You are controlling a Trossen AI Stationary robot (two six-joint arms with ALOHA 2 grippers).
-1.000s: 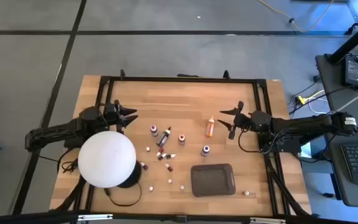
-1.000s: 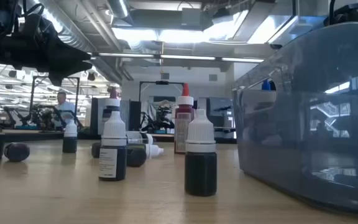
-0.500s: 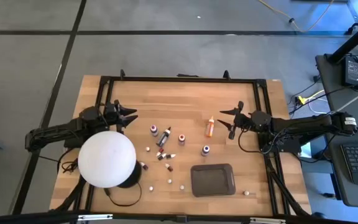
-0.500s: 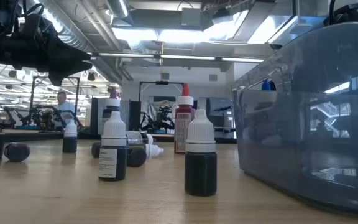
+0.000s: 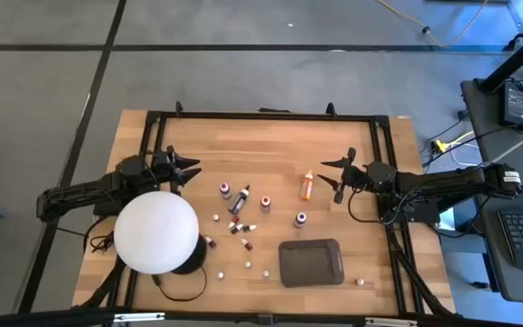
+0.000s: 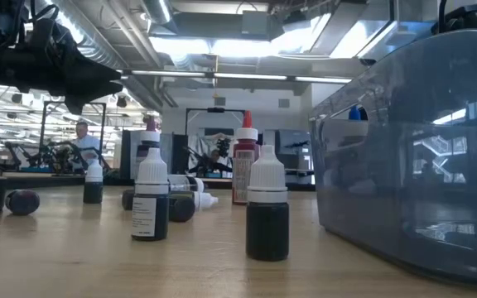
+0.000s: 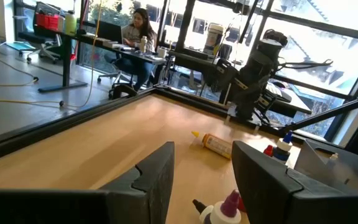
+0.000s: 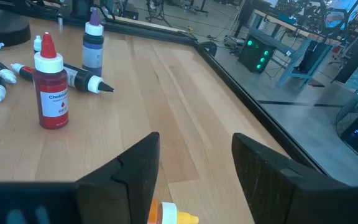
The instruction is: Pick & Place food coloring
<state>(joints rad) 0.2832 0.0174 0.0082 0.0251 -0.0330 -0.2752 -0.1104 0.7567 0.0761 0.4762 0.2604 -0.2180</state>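
Note:
The food coloring bottles (image 5: 243,213) are scattered over the middle of the table, some upright, some lying on their sides. A longer orange one (image 5: 307,185) lies on its side nearest my right gripper (image 5: 335,174). That gripper is open, just right of the orange bottle (image 8: 169,214), which shows low between its fingers. A red-topped bottle (image 8: 51,87) and a purple-topped one (image 8: 93,42) stand farther off. My left gripper (image 5: 185,171) is open at the table's left, left of the bottles. It faces a purple-topped bottle (image 7: 227,206) and the orange bottle (image 7: 216,144).
A dark grey tray (image 5: 311,262) lies near the table's front edge, right of centre, and fills the right of the low view (image 6: 412,157). A big white dome (image 5: 156,232) stands at the front left, beside my left arm. Bare wood lies along the far edge.

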